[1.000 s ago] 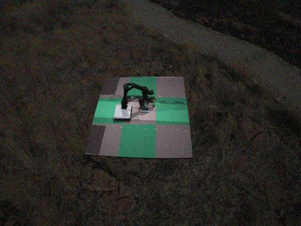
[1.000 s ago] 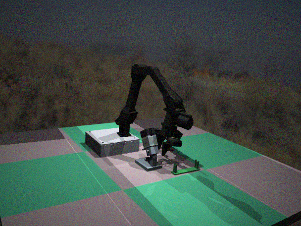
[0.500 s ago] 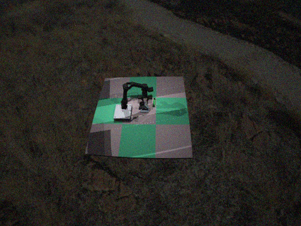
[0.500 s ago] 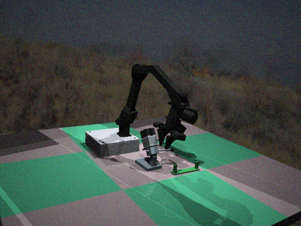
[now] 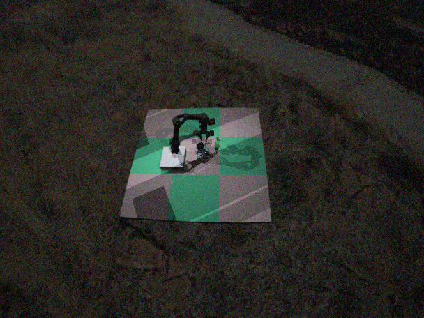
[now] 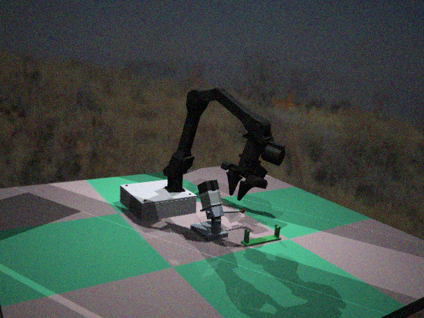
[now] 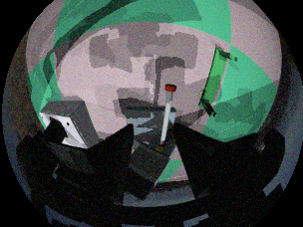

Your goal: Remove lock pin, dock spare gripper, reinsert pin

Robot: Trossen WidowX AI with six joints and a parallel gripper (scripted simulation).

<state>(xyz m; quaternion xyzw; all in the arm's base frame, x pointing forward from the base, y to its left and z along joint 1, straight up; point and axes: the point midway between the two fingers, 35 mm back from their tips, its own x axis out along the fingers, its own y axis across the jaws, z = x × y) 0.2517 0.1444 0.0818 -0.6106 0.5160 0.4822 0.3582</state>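
My gripper [image 6: 235, 197] [image 7: 153, 127] is open, its fingertips above the lock pin and apart from it. The pin [image 6: 231, 211] [image 7: 166, 119] has a pale shaft and a red head. It sticks out sideways from the mount's tilted upper part, with a long length of shaft showing. How deep its inner end sits is hidden. The grey mount base [image 6: 199, 229] stands on the table. A tilted grey block with a dark top [image 6: 209, 195] [image 7: 150, 162] stands over it. This looks like the spare gripper in the socket; the joint is too small to judge.
A green cradle [image 5: 217, 144] [image 6: 261, 240] [image 7: 215, 77] with two uprights lies beside the mount and holds nothing. The arm's white base box [image 5: 171, 159] [image 6: 150, 195] [image 7: 62, 122] is on the mount's other side. Patchy shadows cross the chequered table.
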